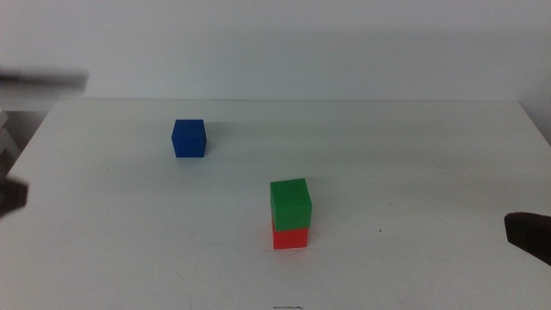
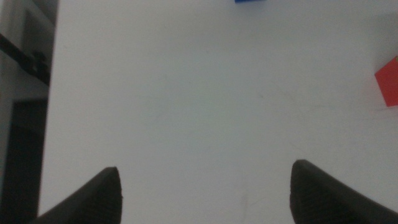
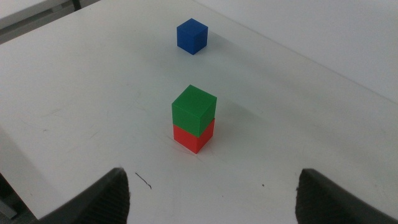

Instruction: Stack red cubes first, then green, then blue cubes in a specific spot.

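The green cube (image 1: pixel 290 203) sits on top of the red cube (image 1: pixel 290 236) near the middle of the white table, a little to the front. The stack also shows in the right wrist view, green cube (image 3: pixel 194 109) on red cube (image 3: pixel 193 138). The blue cube (image 1: pixel 188 138) stands alone at the back left; it also shows in the right wrist view (image 3: pixel 191 36). My left gripper (image 2: pixel 205 193) is open and empty at the table's left edge (image 1: pixel 9 195). My right gripper (image 3: pixel 214 196) is open and empty at the right edge (image 1: pixel 527 232).
The table's left edge with dark frame parts (image 2: pixel 25 59) shows in the left wrist view. A slice of the blue cube (image 2: pixel 250 1) and a corner of the red cube (image 2: pixel 389 81) show there too. A small dark mark (image 3: pixel 143 180) lies on the table.
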Available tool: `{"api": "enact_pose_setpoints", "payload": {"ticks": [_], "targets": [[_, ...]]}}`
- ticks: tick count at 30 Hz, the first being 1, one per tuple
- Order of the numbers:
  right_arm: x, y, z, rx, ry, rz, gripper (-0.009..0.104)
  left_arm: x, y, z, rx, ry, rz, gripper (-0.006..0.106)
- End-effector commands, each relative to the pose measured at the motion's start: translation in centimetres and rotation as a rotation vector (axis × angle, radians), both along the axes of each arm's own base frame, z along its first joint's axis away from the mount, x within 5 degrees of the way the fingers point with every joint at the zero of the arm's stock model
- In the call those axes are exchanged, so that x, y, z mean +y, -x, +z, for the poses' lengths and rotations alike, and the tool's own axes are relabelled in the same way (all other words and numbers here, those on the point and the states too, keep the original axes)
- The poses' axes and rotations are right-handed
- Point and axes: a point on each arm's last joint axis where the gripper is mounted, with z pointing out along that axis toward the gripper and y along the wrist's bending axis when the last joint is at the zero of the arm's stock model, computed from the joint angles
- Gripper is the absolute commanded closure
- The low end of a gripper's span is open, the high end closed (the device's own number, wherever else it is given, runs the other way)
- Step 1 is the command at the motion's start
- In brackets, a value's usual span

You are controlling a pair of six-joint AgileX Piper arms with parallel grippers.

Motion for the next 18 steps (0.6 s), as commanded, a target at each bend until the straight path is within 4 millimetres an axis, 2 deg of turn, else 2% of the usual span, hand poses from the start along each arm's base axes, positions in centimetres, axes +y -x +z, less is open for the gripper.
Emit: {"api": "enact_pose_setpoints", "payload": {"ticks": [1, 6, 13, 18], "targets": [[0.0, -0.2, 1.3, -0.083, -0.040, -0.004, 0.011, -0.4, -2.8, 1.8, 0.017, 0.046, 0.010, 0.010], [0.0, -0.2, 1.3, -0.083, -0.040, -0.004, 0.011, -0.9, -8.1, 2.2, 0.087, 0.084, 0.010, 0.010], [0.0, -0.2, 1.3, -0.083, -0.040, -0.004, 0.011, -1.8, -15.5, 0.3, 0.172, 0.181, 0.034, 0.010], [0.0, -0.2, 1.3, -0.083, -0.040, -0.004, 0.011, -3.4, -21.0, -0.3, 0.181, 0.122, -0.010, 0.010]]}}
